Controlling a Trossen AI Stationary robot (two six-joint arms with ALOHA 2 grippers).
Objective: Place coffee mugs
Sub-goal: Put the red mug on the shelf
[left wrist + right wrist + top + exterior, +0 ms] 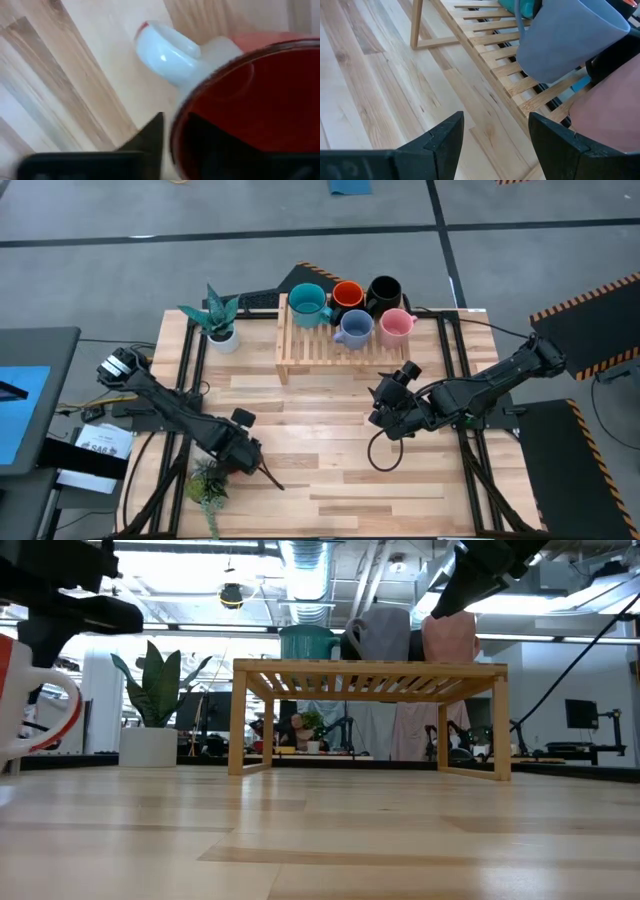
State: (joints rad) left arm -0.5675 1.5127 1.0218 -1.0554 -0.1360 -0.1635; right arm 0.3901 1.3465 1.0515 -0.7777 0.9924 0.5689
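Grasping the red mug (250,105) at its rim: left claw (243,450), clenched, near the front left of the table (330,490), just beside a small plant (208,485). One dark finger (147,137) outside the rim, by the white handle. Held up off the boards, as seen in the low view (30,700).

Released and empty: right claw (495,120), fingers spread, raised over the table just in front of the wooden rack (310,360), facing it.

On the rack, five mugs. Back row: teal (308,303), orange (347,295), black (384,292). Front row: pale blue (353,328) and pink (396,326), close together, nearest the right claw.

Beside the rack's left end, a second plant (220,320) in a white pot.
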